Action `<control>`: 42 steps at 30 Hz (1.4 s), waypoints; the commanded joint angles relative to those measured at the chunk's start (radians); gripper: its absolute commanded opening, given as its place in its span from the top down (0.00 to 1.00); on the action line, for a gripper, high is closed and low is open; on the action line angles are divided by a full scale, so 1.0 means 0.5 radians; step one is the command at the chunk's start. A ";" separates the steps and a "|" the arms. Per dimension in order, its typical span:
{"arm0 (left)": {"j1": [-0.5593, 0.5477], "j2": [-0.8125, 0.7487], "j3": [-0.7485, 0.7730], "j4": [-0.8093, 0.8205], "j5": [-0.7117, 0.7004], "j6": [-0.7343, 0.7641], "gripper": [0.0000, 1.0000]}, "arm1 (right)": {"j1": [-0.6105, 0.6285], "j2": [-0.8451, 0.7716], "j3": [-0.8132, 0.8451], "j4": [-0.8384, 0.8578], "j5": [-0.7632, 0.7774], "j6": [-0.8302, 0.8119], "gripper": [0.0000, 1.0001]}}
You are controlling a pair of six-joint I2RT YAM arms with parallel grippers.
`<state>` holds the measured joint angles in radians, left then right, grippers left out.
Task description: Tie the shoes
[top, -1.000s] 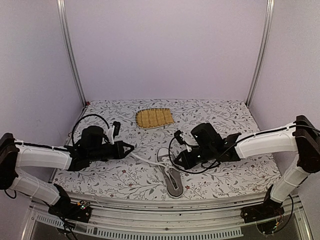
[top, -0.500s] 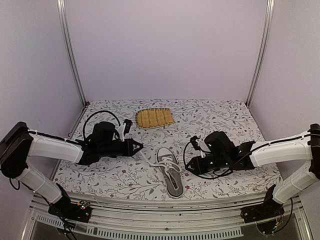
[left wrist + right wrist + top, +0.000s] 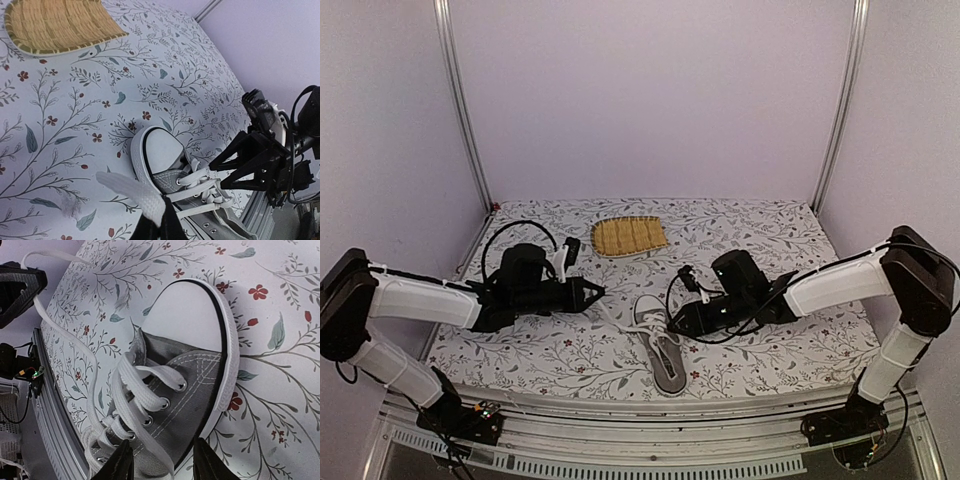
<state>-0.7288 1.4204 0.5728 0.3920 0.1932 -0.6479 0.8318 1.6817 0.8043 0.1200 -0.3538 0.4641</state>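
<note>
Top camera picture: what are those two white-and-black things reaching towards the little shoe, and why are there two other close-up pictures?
They are a robot's left arm and right arm, bolted at the near edge of the flowered table and seen from above. Each close-up comes from a camera on one wrist. On the table lie a grey sneaker and a woven mat. The left claw is shut on a white lace. The right claw is open close over the sneaker and seems to hold nothing.

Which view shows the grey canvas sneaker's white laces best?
Right wrist: the white laces fill the frame, sharp and close. Left wrist shows fewer crossings; top external shows the whole grey canvas sneaker, laces tiny.
</note>
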 commanded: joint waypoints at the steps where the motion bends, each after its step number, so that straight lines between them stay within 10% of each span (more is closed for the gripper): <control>1: -0.024 -0.050 -0.037 0.020 -0.038 -0.010 1.00 | -0.006 0.094 0.054 0.142 -0.213 -0.078 0.60; 6: -0.024 -0.044 -0.030 0.009 -0.048 -0.007 1.00 | -0.007 0.183 0.049 0.215 -0.363 -0.076 0.64; 13: -0.023 -0.040 -0.013 0.003 -0.046 0.007 1.00 | -0.010 -0.045 -0.053 0.190 -0.207 -0.070 0.95; 24: -0.093 0.210 0.247 0.024 0.149 0.204 1.00 | -0.008 -0.827 -0.578 0.187 0.393 0.279 0.94; 42: -0.281 0.752 0.642 0.126 0.883 0.469 1.00 | -0.006 -0.673 -0.385 0.531 0.296 0.264 0.93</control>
<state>-0.8608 1.7649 0.8516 0.4335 0.5407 -0.4629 0.8299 1.3109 0.5278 0.3305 -0.1886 0.6559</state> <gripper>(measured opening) 0.003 0.073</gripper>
